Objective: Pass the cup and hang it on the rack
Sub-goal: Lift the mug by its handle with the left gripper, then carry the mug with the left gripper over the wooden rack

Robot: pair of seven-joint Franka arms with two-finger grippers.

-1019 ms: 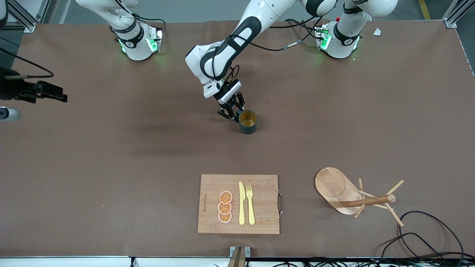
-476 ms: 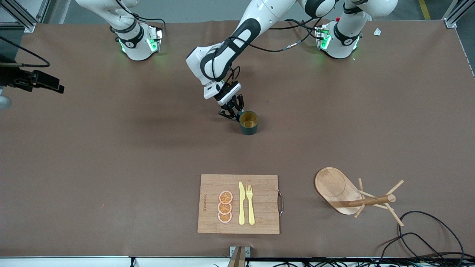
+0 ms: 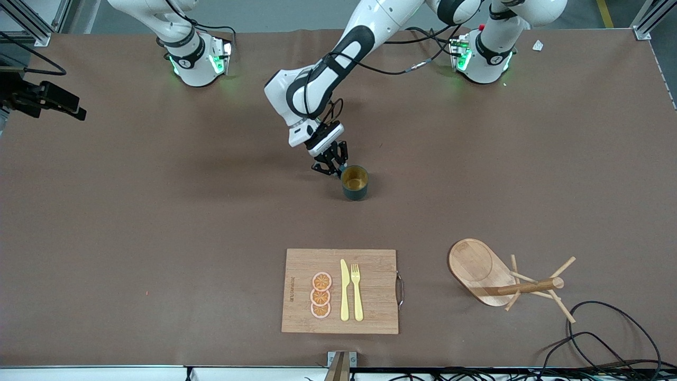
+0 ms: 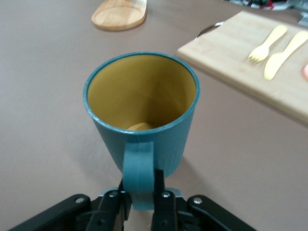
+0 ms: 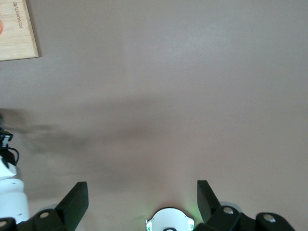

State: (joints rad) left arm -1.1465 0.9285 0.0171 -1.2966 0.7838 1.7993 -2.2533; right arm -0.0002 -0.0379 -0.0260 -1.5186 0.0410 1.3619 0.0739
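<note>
The dark teal cup point(image 3: 354, 182) with a mustard-yellow inside is upright near the table's middle. My left gripper point(image 3: 332, 168) is shut on its small side handle. In the left wrist view the cup point(image 4: 144, 125) fills the middle and the left gripper point(image 4: 142, 185) pinches the handle between its fingers. I cannot tell whether the cup touches the table. The wooden rack point(image 3: 502, 280) stands nearer the front camera, toward the left arm's end; its oval base point(image 4: 119, 14) also shows in the left wrist view. My right gripper point(image 5: 141, 192) is open and empty, high over bare table.
A bamboo cutting board point(image 3: 341, 291) with a yellow knife, a fork and orange slices lies near the front edge. It also shows in the left wrist view point(image 4: 231, 53). Black cables point(image 3: 608, 328) loop beside the rack. The right arm's black hand point(image 3: 53, 100) hangs at its table end.
My left gripper and the cup have shifted a little toward the front camera. The right arm's hand has drawn away from the front camera along the table's end.
</note>
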